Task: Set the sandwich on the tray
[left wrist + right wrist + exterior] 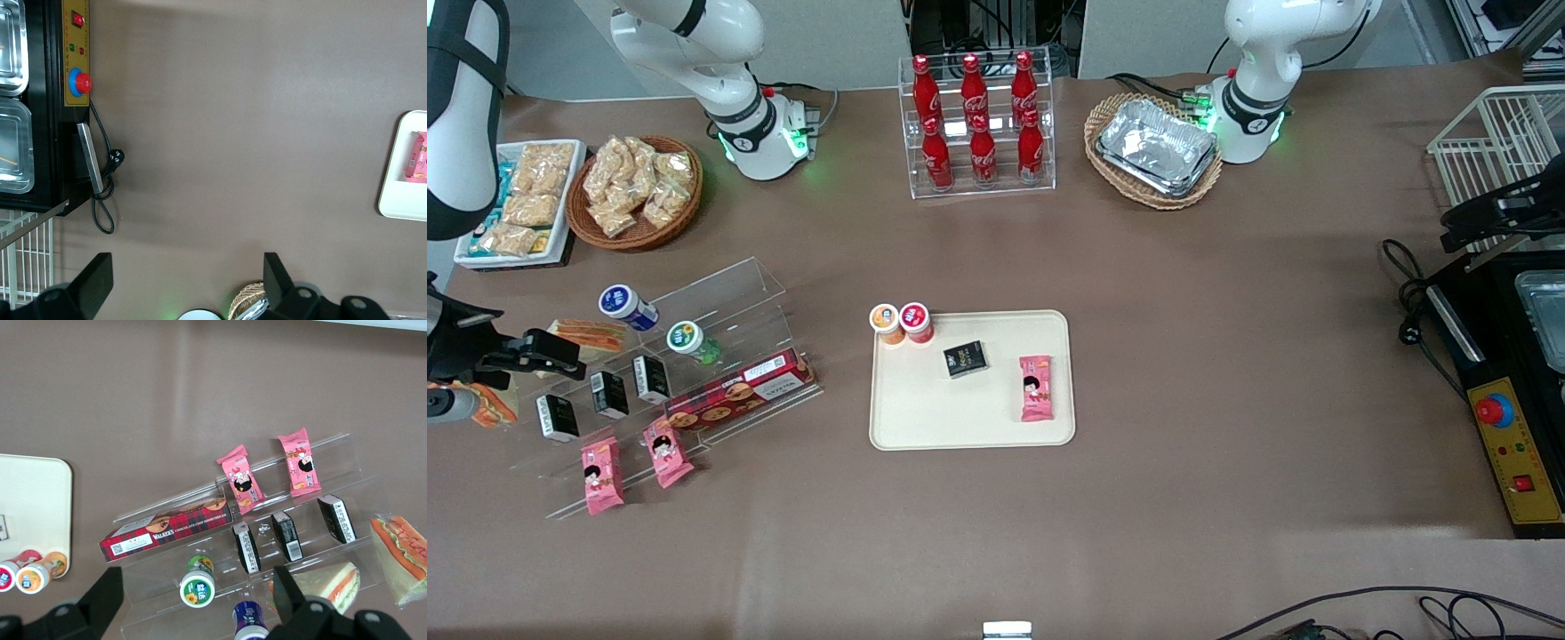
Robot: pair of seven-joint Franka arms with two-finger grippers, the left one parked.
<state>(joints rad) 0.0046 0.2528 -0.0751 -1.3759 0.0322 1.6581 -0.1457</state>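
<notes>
Sandwich (331,583) lies on top step of clear acrylic stand (293,520), not on tray. Second sandwich wedge (399,550) beside it, just off stand. Gripper (193,600) hovers above stand at working arm's end of table, fingers spread, holding nothing. Same stand holds red plaid biscuit box (167,528), three black packets (288,535), two pink packets (270,475), capped jars (197,587). Tray (960,418) at table centre holds black packet (967,359), pink packet (1036,388), two small cups (902,322).
</notes>
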